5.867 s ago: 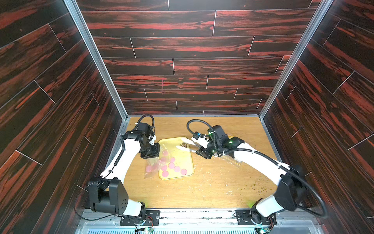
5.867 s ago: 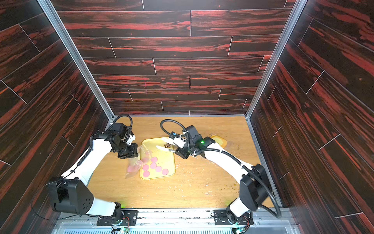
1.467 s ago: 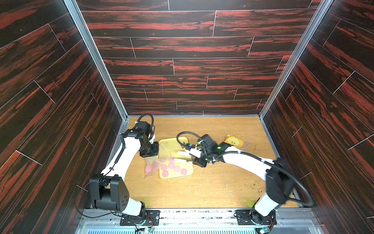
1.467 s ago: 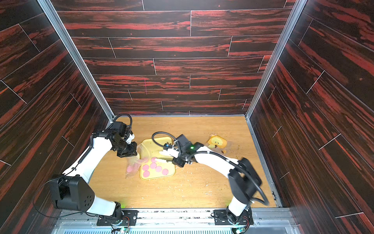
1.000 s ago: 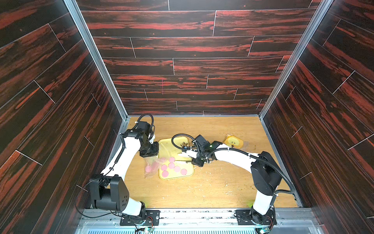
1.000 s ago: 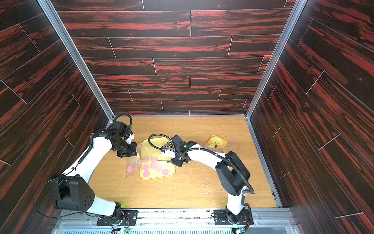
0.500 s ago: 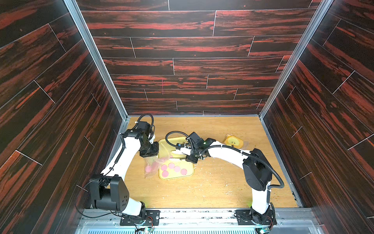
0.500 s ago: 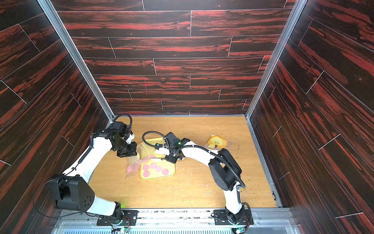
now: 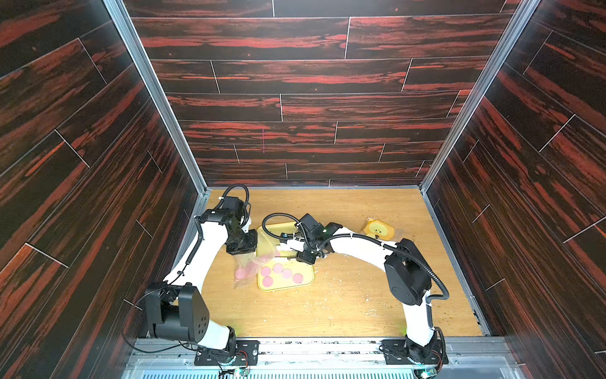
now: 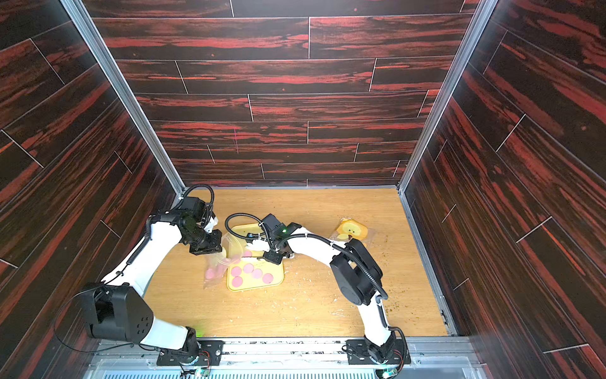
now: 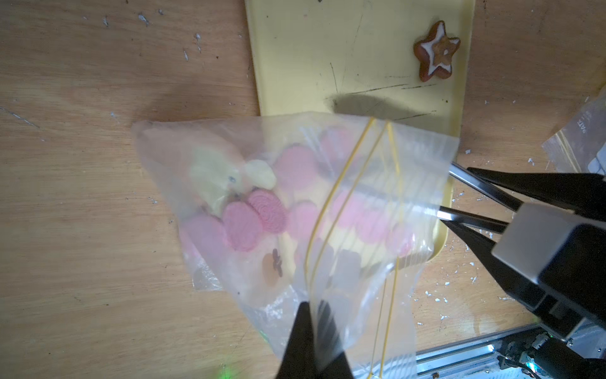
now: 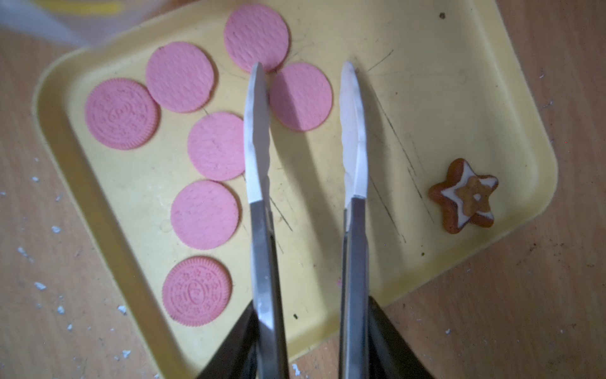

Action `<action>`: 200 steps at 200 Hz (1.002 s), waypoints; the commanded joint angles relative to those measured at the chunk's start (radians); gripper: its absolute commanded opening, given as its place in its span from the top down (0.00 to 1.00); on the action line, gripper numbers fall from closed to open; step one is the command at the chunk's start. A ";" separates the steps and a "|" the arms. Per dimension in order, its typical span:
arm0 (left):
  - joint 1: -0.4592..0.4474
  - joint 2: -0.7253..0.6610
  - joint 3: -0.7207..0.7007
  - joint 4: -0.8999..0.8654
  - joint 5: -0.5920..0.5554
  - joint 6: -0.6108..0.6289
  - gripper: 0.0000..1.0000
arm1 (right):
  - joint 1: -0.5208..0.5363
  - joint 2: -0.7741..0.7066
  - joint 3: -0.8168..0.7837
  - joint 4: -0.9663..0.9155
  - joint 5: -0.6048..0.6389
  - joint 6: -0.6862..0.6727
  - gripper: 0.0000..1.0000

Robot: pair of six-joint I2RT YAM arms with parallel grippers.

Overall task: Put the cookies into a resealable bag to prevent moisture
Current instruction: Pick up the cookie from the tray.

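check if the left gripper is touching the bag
Touching. The left wrist view shows the left gripper shut on the edge of the clear bag, with the plastic pinched in its closed jaws.

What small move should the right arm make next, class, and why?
Probably lower the tongs and squeeze them on the pink cookie that shows between their open tips on the yellow tray. The right pincer grips the tongs with nothing caught yet, and the left pincer holds the bag up by its edge.
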 commanded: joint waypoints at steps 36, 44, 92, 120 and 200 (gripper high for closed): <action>0.006 -0.007 0.006 -0.024 0.009 0.024 1.00 | 0.012 0.051 0.042 -0.060 0.081 -0.021 0.55; 0.006 -0.005 0.007 -0.024 0.009 0.024 1.00 | 0.012 0.045 0.037 -0.057 0.084 -0.022 0.56; 0.006 -0.003 0.013 -0.024 0.008 0.026 1.00 | 0.007 -0.052 -0.029 -0.009 0.062 0.004 0.57; 0.005 -0.001 0.013 -0.023 0.009 0.026 1.00 | -0.015 -0.142 -0.093 0.017 0.061 0.034 0.57; 0.005 0.007 0.007 -0.017 0.013 0.026 1.00 | -0.079 -0.490 -0.293 0.097 -0.088 0.085 0.57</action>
